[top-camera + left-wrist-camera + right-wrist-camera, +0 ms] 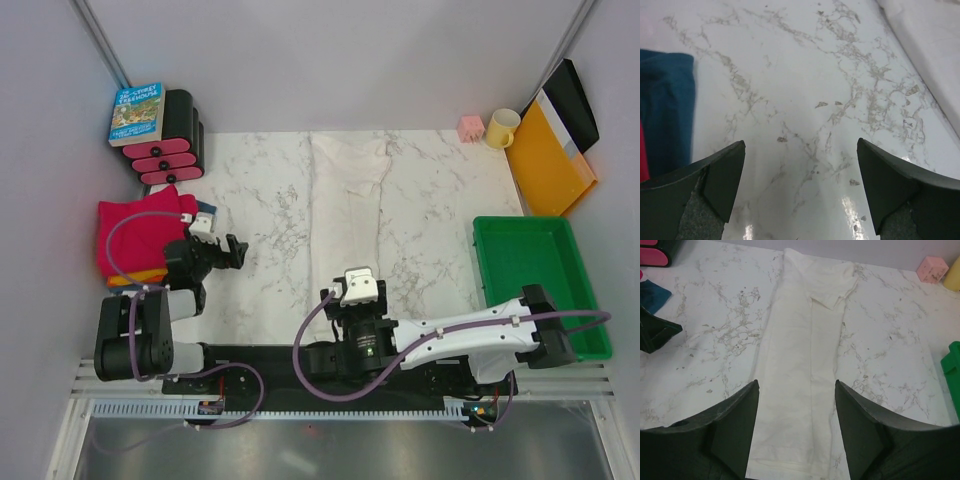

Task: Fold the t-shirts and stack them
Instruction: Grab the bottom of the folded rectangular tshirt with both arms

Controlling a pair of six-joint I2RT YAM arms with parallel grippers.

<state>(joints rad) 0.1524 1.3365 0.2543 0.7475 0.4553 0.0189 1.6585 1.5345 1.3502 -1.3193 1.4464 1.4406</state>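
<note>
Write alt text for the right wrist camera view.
A cream-white t-shirt, folded into a long strip, lies flat on the marble table, stretching away from the open right gripper. A small pink cube sits at the far right corner, a green bin at the right edge.

Bright, even light from overhead fills all three views, with faint, soft shadows. Small glare spots shine on the glossy table at the bottom of the left wrist view, where the left gripper looks slightly soft. The cream shirt nearly washes out.
</note>
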